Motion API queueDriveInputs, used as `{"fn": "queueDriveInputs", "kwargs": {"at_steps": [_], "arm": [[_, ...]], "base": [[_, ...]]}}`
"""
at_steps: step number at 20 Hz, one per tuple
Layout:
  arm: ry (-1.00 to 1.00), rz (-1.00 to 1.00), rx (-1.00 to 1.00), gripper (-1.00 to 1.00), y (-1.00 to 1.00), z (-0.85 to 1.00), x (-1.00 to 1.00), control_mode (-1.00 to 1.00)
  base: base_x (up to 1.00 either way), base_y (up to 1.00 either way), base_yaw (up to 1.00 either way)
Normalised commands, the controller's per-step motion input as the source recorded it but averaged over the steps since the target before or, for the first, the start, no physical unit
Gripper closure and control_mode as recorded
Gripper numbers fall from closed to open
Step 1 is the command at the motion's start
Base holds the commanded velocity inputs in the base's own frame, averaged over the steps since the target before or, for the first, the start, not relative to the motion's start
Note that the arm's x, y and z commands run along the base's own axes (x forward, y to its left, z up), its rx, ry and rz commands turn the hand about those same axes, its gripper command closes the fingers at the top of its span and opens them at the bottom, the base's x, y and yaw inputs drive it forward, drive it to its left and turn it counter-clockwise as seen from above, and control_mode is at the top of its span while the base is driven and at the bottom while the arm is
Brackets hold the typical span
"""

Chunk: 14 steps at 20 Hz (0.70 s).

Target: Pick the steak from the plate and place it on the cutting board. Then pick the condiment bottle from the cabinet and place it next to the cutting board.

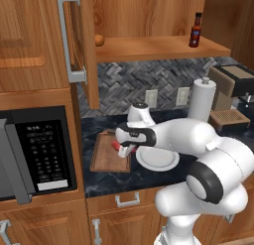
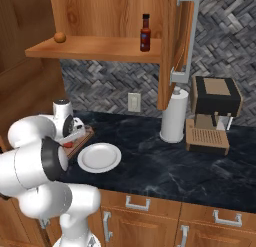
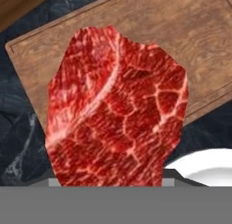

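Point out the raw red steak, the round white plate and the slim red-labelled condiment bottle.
raw red steak [image 3: 118, 109], hand view, centre of meat
round white plate [image 2: 100, 158], right base view, bare middle
slim red-labelled condiment bottle [image 1: 196, 34], left base view, label

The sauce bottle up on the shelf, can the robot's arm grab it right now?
Probably not yet. The jaws are shut on the steak above the cutting board. The condiment bottle stands in the open cabinet with nothing before it.
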Motion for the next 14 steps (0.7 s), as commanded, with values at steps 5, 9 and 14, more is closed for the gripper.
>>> {"fn": "queueDriveInputs", "kwargs": {"at_steps": [5, 9, 14], "arm": [[0.0, 0.0, 0.0, 1.0, 0.32, -0.02, 0.15, -1.0], [-0.02, 0.0, 0.0, 1.0, 0.26, -0.12, 0.24, -1.0], [-0.05, 0.0, 0.0, 1.0, 0.16, -0.29, 0.26, -1.0]], "base": [[0.0, 0.0, 0.0], [0.0, 0.0, 0.0], [0.0, 0.0, 0.0]]}}
